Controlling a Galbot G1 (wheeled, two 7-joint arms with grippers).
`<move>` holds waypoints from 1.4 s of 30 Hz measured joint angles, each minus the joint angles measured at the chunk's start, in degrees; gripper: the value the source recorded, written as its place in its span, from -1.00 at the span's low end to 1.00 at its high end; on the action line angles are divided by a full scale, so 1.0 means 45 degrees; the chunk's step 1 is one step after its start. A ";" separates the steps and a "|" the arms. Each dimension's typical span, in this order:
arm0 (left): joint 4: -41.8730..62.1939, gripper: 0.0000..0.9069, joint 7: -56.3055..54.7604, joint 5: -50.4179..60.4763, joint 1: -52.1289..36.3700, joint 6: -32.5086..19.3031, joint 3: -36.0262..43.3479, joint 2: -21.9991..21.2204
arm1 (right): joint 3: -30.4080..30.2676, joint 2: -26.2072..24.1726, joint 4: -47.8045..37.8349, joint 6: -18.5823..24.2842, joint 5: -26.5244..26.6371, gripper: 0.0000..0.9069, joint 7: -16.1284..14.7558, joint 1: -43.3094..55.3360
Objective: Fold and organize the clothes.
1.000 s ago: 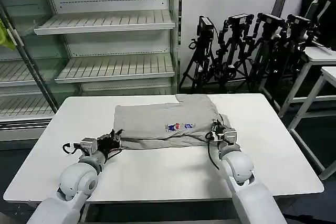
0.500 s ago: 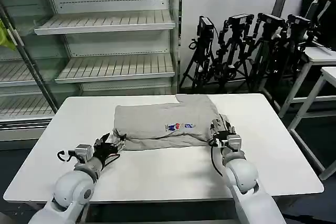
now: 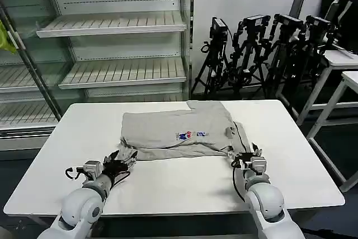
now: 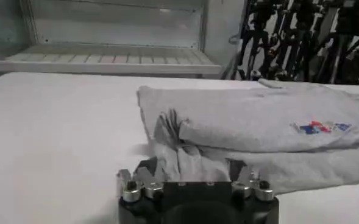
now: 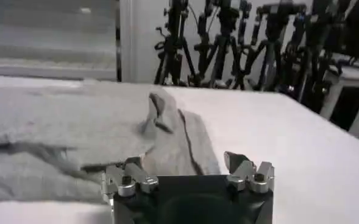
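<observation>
A: What does the shirt (image 3: 182, 130) look like?

B: Light grey, soft, folded into a wide band across the middle of the white table (image 3: 168, 186), near the centre of the head view. The upper layer lies fairly flat; the edge nearest the robot is rumpled, and a bunched sleeve sticks out at its lower right corner. In the left wrist view the shirt (image 4: 258, 131) shows as two stacked layers with a crumpled fold at the near corner.

A: Any print or writing?

B: A small chest print (image 3: 189, 135) in blue and red, also seen in the left wrist view (image 4: 320, 127). It is too small to read any letters.

A: Where are the grippers?

B: The left gripper (image 3: 124, 158) sits at the lower left of the head view, right at the shirt's near left corner, fingers spread, with cloth lying between them but not pinched. The right gripper (image 3: 249, 155) is at the lower right, right at the bunched sleeve, its fingers spread and holding nothing. In the right wrist view its fingertips (image 5: 237, 161) stand apart with the cloth (image 5: 94, 146) in front of them.

A: What changed from a second ago?

B: Both grippers have pulled back toward the robot. The right one was against the shirt's right edge; now it is at the lower right corner. The shirt itself has barely shifted.
</observation>
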 measured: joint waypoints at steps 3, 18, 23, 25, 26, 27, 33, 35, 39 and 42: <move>0.0026 -0.89 0.0055 -0.0011 0.0091 -0.0039 -0.0013 -0.0004 | -0.0005 -0.0033 -0.0202 -0.0067 0.0201 -1.00 -0.0021 0.0090; -0.0375 -0.89 0.0268 -0.0125 0.0653 -0.0193 -0.0162 0.0007 | -0.0067 -0.0314 -0.0416 -0.0316 0.0920 -1.00 -0.0086 0.0107; -0.0667 -0.89 0.0273 -0.0194 0.0909 -0.0208 -0.0266 0.0009 | 0.0013 -0.0413 -0.0139 -0.0360 0.0961 -1.00 -0.0085 -0.0159; -0.0827 -0.89 0.0268 -0.0195 0.1025 -0.0211 -0.0309 -0.0023 | 0.0077 -0.0446 0.0056 -0.0377 0.0961 -1.00 -0.0072 -0.0330; -0.0936 -0.89 0.0259 -0.0194 0.1114 -0.0212 -0.0344 -0.0050 | 0.0114 -0.0463 0.0172 -0.0383 0.0947 -1.00 -0.0064 -0.0428; -0.1037 -0.89 0.0251 -0.0193 0.1206 -0.0214 -0.0374 -0.0071 | 0.0136 -0.0479 0.0272 -0.0385 0.0932 -1.00 -0.0057 -0.0514; -0.1889 -0.89 0.0235 -0.0112 0.2054 -0.0271 -0.0627 -0.0191 | 0.0332 -0.0606 0.1158 -0.0393 0.0772 -1.00 -0.0043 -0.1263; -0.2287 -0.89 0.0234 -0.0046 0.2462 -0.0345 -0.0756 -0.0230 | 0.0464 -0.0604 0.1589 -0.0389 0.0665 -1.00 -0.0002 -0.1649; -0.3082 -0.89 0.0239 0.0146 0.3376 -0.0497 -0.1024 -0.0317 | 0.0756 -0.0565 0.2467 -0.0305 0.0427 -1.00 0.0008 -0.2496; -0.3692 -0.89 0.0252 0.0409 0.4141 -0.0717 -0.1217 -0.0377 | 0.1001 -0.0575 0.3174 -0.0217 0.0231 -1.00 -0.0007 -0.3238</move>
